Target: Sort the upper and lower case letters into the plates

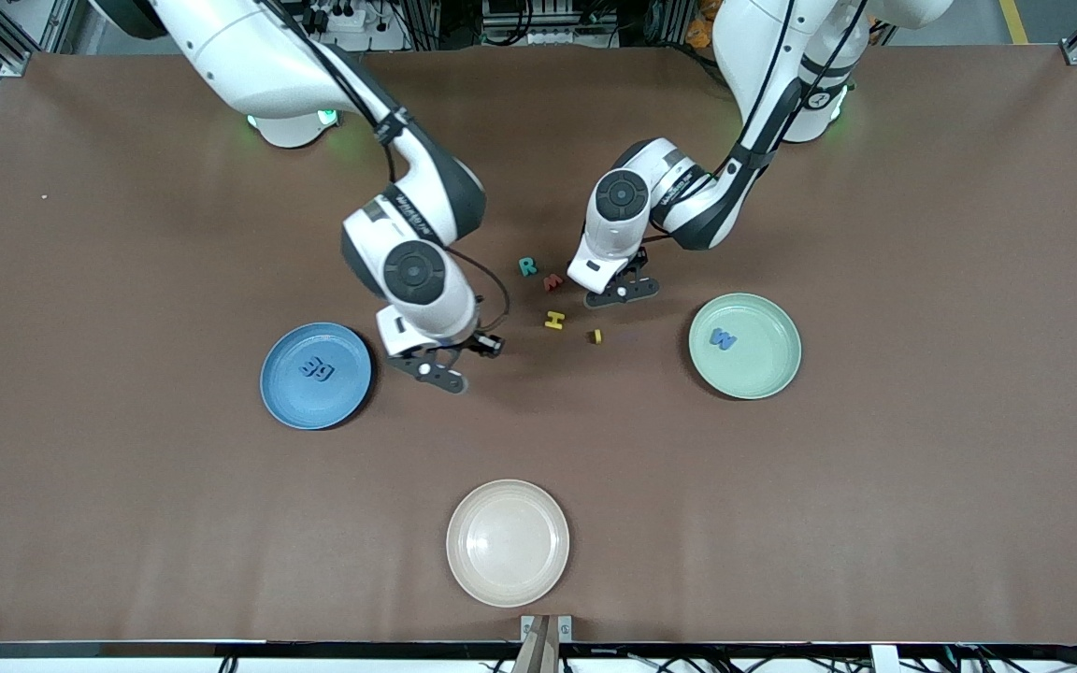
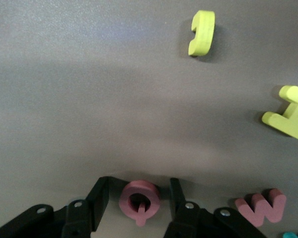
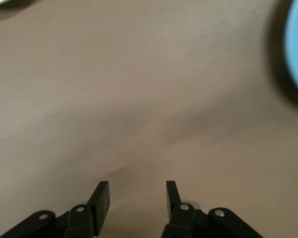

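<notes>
My left gripper (image 1: pixel 623 292) is open and low over the table, its jaws on either side of a pink letter Q (image 2: pixel 140 201) with gaps on both sides. In the front view the Q is hidden under the gripper. Beside it lie a red letter (image 1: pixel 552 280), a teal R (image 1: pixel 527 266), a yellow H (image 1: pixel 553 320) and a small yellow letter (image 1: pixel 596 336). The mint green plate (image 1: pixel 763 383) holds a blue W (image 1: pixel 722 338). The blue plate (image 1: pixel 291 402) holds two blue letters (image 1: pixel 318 368). My right gripper (image 1: pixel 440 369) is open and empty over bare table beside the blue plate.
A cream-white plate (image 1: pixel 508 542) lies near the table's front edge, nearer to the front camera than everything else. The left wrist view shows the red letter (image 2: pixel 261 207), the yellow H (image 2: pixel 289 113) and the small yellow letter (image 2: pixel 202 32).
</notes>
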